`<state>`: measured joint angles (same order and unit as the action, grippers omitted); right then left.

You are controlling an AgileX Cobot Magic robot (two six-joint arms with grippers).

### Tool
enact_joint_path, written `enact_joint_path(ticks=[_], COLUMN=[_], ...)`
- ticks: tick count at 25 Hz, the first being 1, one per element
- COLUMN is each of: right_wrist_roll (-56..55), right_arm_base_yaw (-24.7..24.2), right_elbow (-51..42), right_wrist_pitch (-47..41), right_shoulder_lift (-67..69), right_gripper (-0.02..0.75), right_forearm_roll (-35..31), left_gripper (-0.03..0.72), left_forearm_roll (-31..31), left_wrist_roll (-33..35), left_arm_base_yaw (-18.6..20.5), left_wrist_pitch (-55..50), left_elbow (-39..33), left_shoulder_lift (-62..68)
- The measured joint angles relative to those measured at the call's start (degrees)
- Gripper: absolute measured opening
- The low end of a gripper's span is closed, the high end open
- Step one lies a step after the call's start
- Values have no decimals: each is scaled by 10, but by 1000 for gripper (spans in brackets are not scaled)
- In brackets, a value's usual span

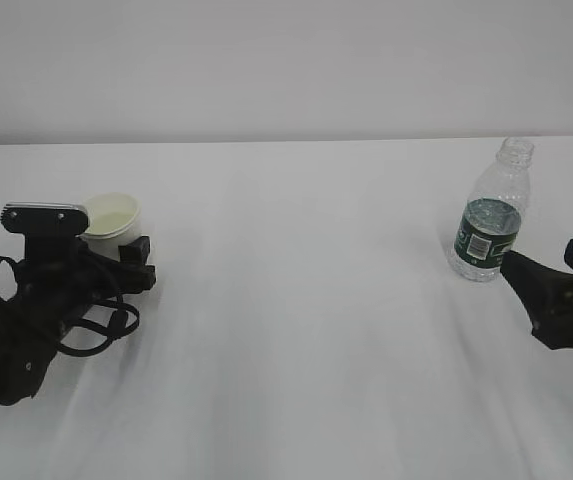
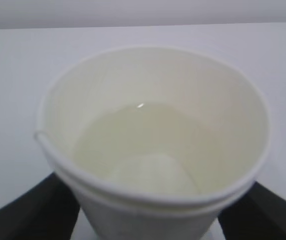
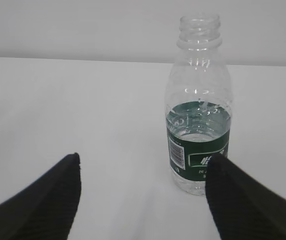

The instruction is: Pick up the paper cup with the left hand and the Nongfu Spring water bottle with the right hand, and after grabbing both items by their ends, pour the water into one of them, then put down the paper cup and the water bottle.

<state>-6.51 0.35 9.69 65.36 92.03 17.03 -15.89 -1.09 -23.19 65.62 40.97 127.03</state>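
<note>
Cup [image 1: 112,216] sits upright far left between the spread, unclenched left gripper [image 2: 147,210] fingers, bottle [image 1: 490,215] stands far right just ahead of the open, empty right gripper [image 3: 143,200] (probably both set down).

The small white tapered paper cup [image 1: 112,217] stands upright on the white desk [image 1: 296,300] at the far left. The black two-finger left tool [image 2: 147,210] sits on its near side, one finger on each flank of the cup's lower wall. Clear liquid [image 2: 133,145] lies in the cup's bottom. The small clear ribbed plastic bottle [image 1: 490,213] stands upright at the far right, well apart from the cup. The black two-finger right tool [image 1: 556,275] lies near the bottle's front-right, apart from it.
</note>
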Motion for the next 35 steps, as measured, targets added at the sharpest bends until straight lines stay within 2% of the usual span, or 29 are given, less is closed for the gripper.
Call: enact_joint_path(ticks=[13, 19, 27, 35], right_wrist_roll=[0, -1, -6, -23], right_arm_base_yaw=[0, 0, 0, 0], right_elbow=[0, -2, -28, -22], right_wrist_pitch=[0, 0, 1, 1], right_shoulder_lift=[0, 0, 0, 0], right_gripper=[592, 591, 591, 591], right_forearm_roll=[7, 36, 37, 28], left_gripper=[590, 590, 589, 589], left_forearm_roll=[24, 39, 38, 38], left_wrist_roll=[0, 0, -1, -1], left_arm_base_yaw=[0, 0, 0, 0], left_wrist_pitch=[0, 0, 0, 0], left_elbow=[-68, -117, -177, -191], left_shoulder_lift=[-54, -86, -133, -181])
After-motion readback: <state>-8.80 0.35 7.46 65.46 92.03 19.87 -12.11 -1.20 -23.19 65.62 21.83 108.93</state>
